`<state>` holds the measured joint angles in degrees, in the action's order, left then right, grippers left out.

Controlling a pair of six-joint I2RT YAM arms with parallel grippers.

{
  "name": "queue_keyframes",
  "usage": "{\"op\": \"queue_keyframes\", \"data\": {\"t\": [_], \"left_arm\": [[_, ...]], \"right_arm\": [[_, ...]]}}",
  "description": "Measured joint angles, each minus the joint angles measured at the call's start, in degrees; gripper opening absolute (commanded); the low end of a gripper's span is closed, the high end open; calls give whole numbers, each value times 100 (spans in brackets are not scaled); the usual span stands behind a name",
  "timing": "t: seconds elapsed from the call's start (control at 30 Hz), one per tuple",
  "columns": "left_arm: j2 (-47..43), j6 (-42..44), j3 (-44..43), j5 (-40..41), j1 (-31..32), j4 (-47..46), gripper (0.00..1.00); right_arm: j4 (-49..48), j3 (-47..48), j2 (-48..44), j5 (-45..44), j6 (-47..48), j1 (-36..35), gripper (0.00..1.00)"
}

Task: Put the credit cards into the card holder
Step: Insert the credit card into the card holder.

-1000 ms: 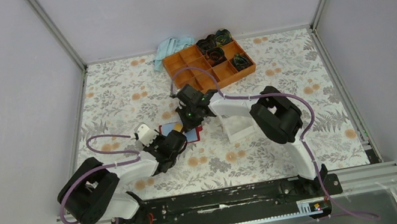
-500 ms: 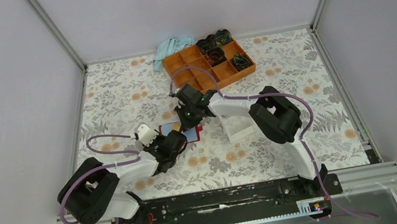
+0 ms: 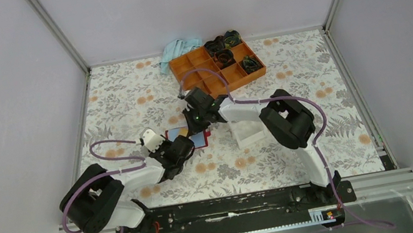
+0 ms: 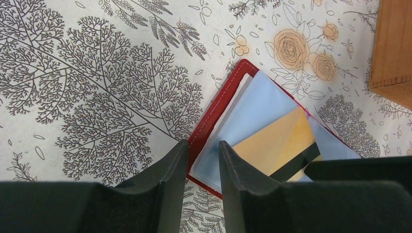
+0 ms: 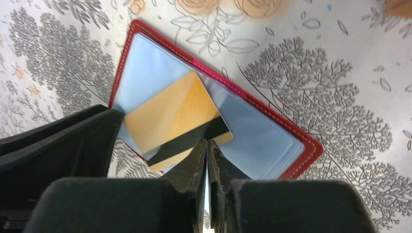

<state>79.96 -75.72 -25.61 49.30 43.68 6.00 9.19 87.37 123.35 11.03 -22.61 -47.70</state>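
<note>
Where the card holder lies: spread open and flat on the flowered table cloth, between the two arms, red cover down and pale blue inner pockets up.
Gold card: lies slantwise on those pockets, its black stripe at the end nearest the right arm's fingertips. How far it is tucked into a pocket cannot be told.
Left gripper: its fingers stand apart and straddle the holder's red stitched edge, one on the cloth side and one over the pale pocket. Nothing is pinched between them, and whether they press down cannot be told.
Right gripper: all but clenched, with only a hairline slit between the fingers. The tips sit at the striped end of the gold card, whose face lies flat to the camera rather than edge-on in the slit.
Orange tray: at the far side of the table, well apart from the holder, with dark items in some compartments.
Clear box: just right of the holder, beside the right arm.
Blue cloth: crumpled against the tray's far left corner.
</note>
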Motion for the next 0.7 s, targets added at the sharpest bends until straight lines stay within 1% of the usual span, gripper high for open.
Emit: {"op": "queue_keyframes", "data": {"t": [0.1, 0.23, 0.4, 0.7], "left_arm": [[0, -2, 0, -2, -2, 0, 37], [0, -9, 0, -2, -2, 0, 37], [-15, -24, 2, -17, -9, 7, 37], [-57, -46, 28, -50, -13, 2, 37]], "right_arm": [[-120, -269, -94, 2, -87, 4, 24], [-284, -553, -299, 20, -284, 7, 29], [-564, -935, -555, 66, -586, 9, 30], [-918, -1058, -588, 219, -1001, 31, 30]]}}
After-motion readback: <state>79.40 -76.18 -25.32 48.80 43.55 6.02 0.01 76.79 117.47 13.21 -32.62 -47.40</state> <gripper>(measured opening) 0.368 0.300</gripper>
